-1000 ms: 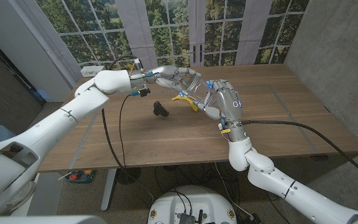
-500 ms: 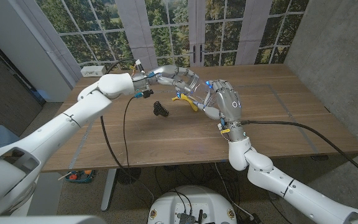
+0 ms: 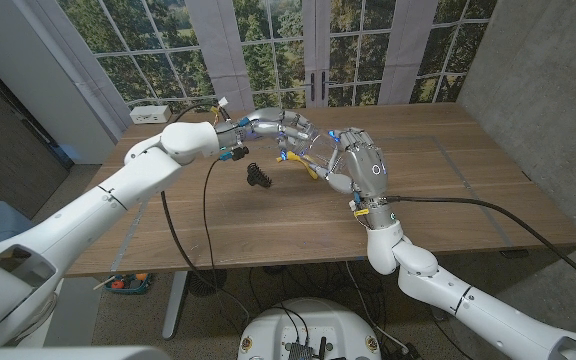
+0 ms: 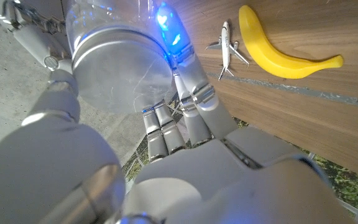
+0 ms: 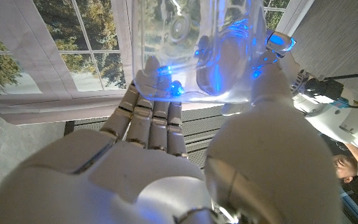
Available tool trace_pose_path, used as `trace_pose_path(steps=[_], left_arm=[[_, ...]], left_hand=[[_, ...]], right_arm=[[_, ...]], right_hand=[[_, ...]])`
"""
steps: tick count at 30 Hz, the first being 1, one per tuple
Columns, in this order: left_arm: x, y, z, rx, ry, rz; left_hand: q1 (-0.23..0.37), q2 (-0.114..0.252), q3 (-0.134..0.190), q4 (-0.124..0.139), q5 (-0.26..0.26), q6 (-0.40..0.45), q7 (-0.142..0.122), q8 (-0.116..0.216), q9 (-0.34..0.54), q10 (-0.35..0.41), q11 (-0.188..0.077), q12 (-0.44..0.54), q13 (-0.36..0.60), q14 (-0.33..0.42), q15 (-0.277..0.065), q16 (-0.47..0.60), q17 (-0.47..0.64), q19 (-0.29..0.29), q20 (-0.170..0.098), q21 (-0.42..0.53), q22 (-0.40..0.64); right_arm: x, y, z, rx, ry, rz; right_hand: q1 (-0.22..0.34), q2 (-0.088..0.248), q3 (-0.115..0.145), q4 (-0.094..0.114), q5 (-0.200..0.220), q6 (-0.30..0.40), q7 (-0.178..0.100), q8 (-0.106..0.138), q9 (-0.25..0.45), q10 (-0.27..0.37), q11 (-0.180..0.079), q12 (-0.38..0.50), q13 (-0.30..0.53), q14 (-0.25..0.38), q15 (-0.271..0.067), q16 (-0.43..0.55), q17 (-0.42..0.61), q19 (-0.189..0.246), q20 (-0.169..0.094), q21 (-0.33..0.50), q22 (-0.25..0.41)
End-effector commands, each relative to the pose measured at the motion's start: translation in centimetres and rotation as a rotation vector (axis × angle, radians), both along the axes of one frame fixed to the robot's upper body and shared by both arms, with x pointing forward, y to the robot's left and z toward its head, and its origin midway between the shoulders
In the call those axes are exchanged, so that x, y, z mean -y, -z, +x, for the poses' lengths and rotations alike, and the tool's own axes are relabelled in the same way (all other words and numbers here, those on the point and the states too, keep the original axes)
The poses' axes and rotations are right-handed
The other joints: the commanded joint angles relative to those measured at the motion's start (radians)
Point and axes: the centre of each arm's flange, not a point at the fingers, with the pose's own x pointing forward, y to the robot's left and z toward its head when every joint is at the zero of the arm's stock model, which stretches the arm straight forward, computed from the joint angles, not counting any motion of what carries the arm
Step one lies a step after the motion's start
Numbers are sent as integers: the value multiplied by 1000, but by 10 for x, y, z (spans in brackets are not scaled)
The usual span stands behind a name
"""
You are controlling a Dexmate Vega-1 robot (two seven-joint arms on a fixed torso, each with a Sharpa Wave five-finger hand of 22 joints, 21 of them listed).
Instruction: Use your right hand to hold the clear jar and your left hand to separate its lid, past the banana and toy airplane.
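With the right hand (image 3: 360, 165) clamping the clear jar (image 5: 194, 46) steady, the left hand (image 3: 273, 125), at its 10 o'clock, grasps the lid (image 4: 114, 71) and should twist without tilting.

Wooden table (image 3: 268, 225) carries a yellow banana (image 4: 278, 53) and a small white toy airplane (image 4: 227, 45) side by side, both just below the left hand (image 3: 278, 127), plus a small black object (image 3: 259, 176) lying near that hand's wrist.
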Motion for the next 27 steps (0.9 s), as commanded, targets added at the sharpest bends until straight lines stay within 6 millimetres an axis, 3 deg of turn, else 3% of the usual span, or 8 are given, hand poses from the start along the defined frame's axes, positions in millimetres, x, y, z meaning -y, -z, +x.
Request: trace_pose_path(steps=[1,7,12,14,16,19,22,27], left_arm=[[3,1,4,-191,-31,58],[2,-2,7,-243,-35,86],[3,-5,7,-224,-52,126],[1,-6,7,-203,-47,103],[-3,-5,8,-172,-23,46],[-8,-3,10,-137,41,-38],[-11,-1,11,-129,130,-82],[-13,1,14,-88,226,-143]], left_hand=[[-228,186,54,107,17,441,310,-5,15,559,282,-18,2,214,-172,5,3,12,19,-1,-5],[-367,292,107,244,54,467,305,-28,32,593,286,-55,4,219,-161,17,3,2,33,-21,15],[-351,309,225,253,64,480,300,-34,50,619,268,-69,6,227,-178,47,12,-15,15,12,66],[-323,296,297,232,54,458,299,-47,62,601,254,-89,8,210,-197,51,13,-30,0,19,69],[-362,204,285,207,19,362,305,-109,61,532,253,-137,10,178,-204,33,11,-40,-11,19,46],[-450,80,252,145,9,174,297,-248,33,294,265,-256,17,-17,-163,-81,5,-105,64,-30,-3],[-492,57,281,62,8,-127,234,-380,-35,-50,291,-289,21,-384,-73,-142,11,-318,194,-176,-10],[-479,56,305,-52,-1,-396,96,-378,-87,-365,246,-285,15,-732,-3,-145,5,-579,298,-349,-7]], right_arm=[[1,1,1,41,-16,-8],[4,0,2,59,-32,1],[7,-3,2,77,-36,25],[8,-4,3,79,-32,31],[8,-4,3,80,-28,34],[8,-4,4,77,-24,37],[10,-4,6,72,-19,45],[11,-5,7,72,-15,55]], right_hand=[[21,68,323,74,0,424,-271,34,10,340,-346,4,229,109,-273,-3,5,-2,0,8,4],[21,67,325,73,-1,424,-270,34,9,341,-345,1,228,108,-273,-5,9,-3,0,11,4],[21,66,327,73,-2,423,-270,34,10,340,-344,0,230,107,-274,-8,13,-4,0,13,4],[20,66,327,74,-3,423,-270,34,10,341,-344,-1,228,107,-273,-8,14,-4,-1,14,4],[20,66,327,73,-3,423,-269,34,10,340,-345,-1,231,107,-274,-8,16,-5,0,14,4],[19,67,328,74,-3,423,-270,34,10,340,-344,-2,230,106,-273,-10,16,-5,0,16,4],[19,66,329,74,-4,421,-270,34,11,339,-345,-2,232,106,-273,-11,18,-5,0,17,4],[19,66,330,74,-4,422,-270,34,10,340,-345,-3,232,106,-273,-12,20,-6,0,18,4]])
